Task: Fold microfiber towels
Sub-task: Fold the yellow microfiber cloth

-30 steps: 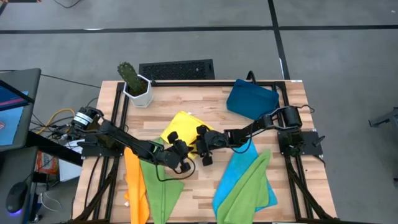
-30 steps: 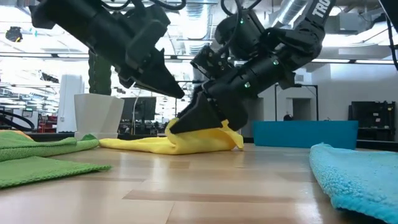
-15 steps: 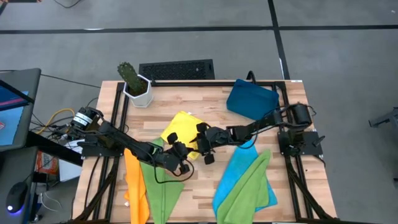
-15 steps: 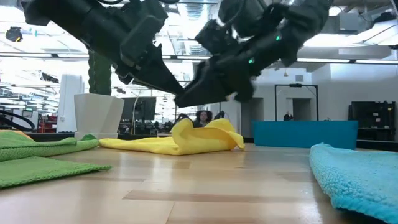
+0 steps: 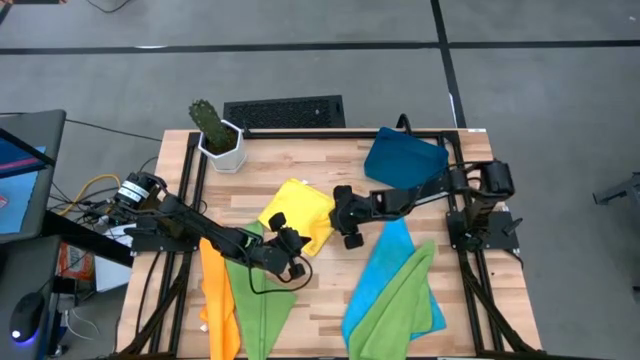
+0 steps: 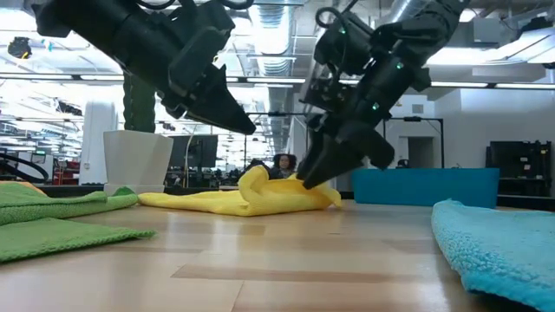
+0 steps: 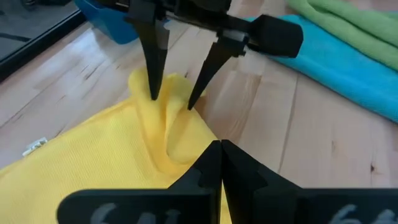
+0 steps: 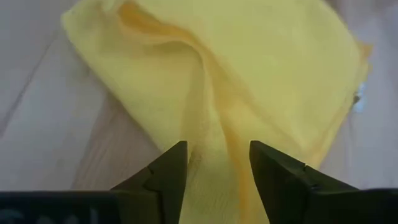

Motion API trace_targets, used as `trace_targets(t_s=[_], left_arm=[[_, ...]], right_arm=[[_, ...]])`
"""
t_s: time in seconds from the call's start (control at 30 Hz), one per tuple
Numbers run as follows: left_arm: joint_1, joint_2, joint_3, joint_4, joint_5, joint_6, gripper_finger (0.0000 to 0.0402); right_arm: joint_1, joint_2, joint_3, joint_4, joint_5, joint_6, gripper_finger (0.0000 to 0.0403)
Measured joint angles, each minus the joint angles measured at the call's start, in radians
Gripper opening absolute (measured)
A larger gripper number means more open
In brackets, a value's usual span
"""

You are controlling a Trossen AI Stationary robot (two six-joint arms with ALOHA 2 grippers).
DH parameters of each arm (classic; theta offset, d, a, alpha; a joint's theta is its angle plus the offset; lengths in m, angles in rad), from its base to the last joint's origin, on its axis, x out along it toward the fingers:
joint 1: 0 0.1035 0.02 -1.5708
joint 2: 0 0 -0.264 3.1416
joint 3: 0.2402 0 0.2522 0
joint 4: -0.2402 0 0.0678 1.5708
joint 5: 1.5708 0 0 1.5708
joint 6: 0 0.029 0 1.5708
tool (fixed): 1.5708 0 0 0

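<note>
Fingers of my right gripper [image 8: 214, 167] stand apart, tips low at the raised fold along one edge of the yellow towel [image 5: 297, 210], one finger on each side of that ridge; whether they touch the cloth I cannot tell. The towel lies mostly flat near the middle of the table [image 5: 330, 165]. My left gripper [image 7: 219, 149] is closed on nothing, hovering just beside the towel's near edge. An orange towel [image 5: 218, 300] and a lime green towel [image 5: 262, 295] lie under my left arm; a bright blue towel [image 5: 385, 265] with a second green towel [image 5: 400, 300] on it lies to the right.
</note>
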Motion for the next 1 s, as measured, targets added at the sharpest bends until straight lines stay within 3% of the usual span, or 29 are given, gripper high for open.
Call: trace_targets(t_s=[0.4, 0.7, 0.8, 1.0], left_arm=[[0.000, 0.000, 0.000, 0.007, 0.005, -0.001, 0.0000], [0.000, 0.000, 0.000, 0.099, 0.055, 0.009, 0.0000], [0.002, 0.000, 0.000, 0.103, 0.057, 0.046, 0.0000], [0.011, 0.000, 0.000, 0.053, 0.044, -0.021, 0.0001]], right_arm=[[-0.006, -0.002, -0.008, 0.085, 0.099, -0.093, 0.0193], [-0.055, 0.015, -0.007, 0.189, 0.094, -0.120, 0.0193], [-0.052, -0.009, -0.009, 0.149, 0.094, -0.107, 0.0193], [-0.021, -0.132, -0.007, 0.020, 0.091, -0.042, 0.0193]])
